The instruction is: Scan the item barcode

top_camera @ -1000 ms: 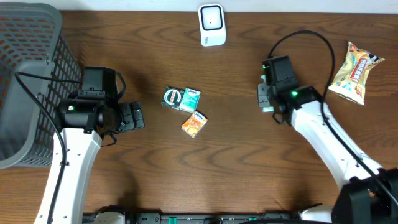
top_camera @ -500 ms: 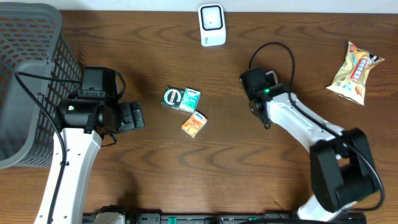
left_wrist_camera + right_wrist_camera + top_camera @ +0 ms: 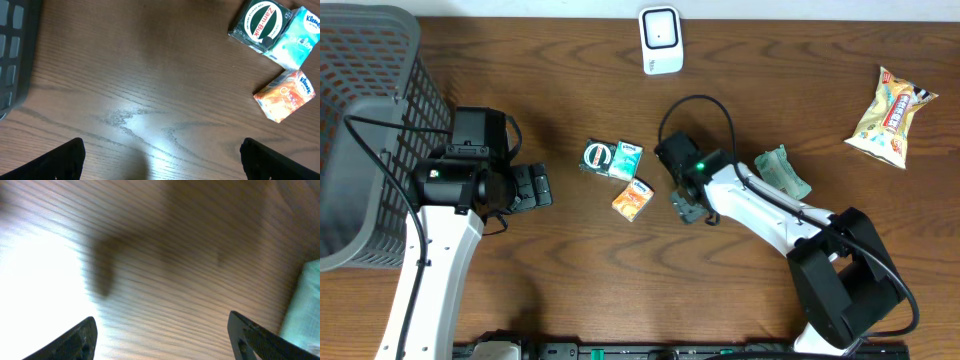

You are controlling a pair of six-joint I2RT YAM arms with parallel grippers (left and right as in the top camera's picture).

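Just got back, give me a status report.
Open and empty: left gripper, right gripper. Loose, unheld: green packet. Nearest right gripper: orange Kleenex pack. Nothing blocking scanner.

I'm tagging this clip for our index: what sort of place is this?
Probably a mock shop checkout on a wooden table: what looks like a white barcode scanner, a grey mesh basket at the left, and small retail goods, namely a Zam-Buk box, a Kleenex pack and a snack bag.

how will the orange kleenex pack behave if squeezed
Probably soft: the orange Kleenex pack looks film-wrapped, so it may dent when squeezed. Small tissue pack, so likely light. It lies flat on the table, so rolling seems unlikely.
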